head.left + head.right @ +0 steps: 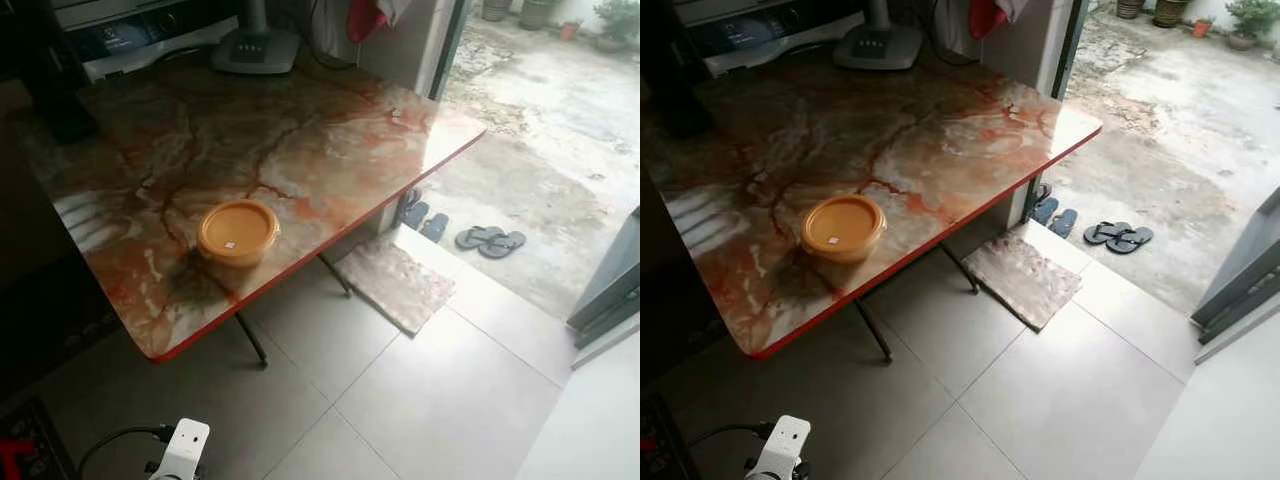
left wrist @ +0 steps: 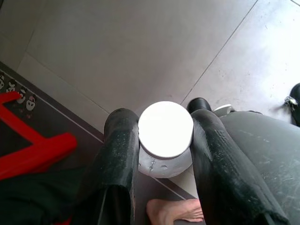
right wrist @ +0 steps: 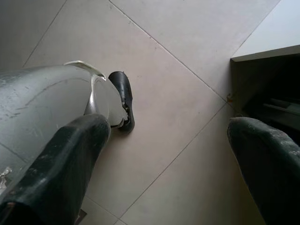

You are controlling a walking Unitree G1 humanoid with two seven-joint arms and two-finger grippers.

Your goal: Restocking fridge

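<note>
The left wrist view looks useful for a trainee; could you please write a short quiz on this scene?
1. True or false: the left gripper is shut on a white-lidded jar.
2. What sits on the marble table? A) an orange lidded container B) a kettle C) a plate
3. Fill in: the right gripper is ____, nothing between its fingers.

Key: 1 true; 2 A, the orange lidded container; 3 open.
</note>
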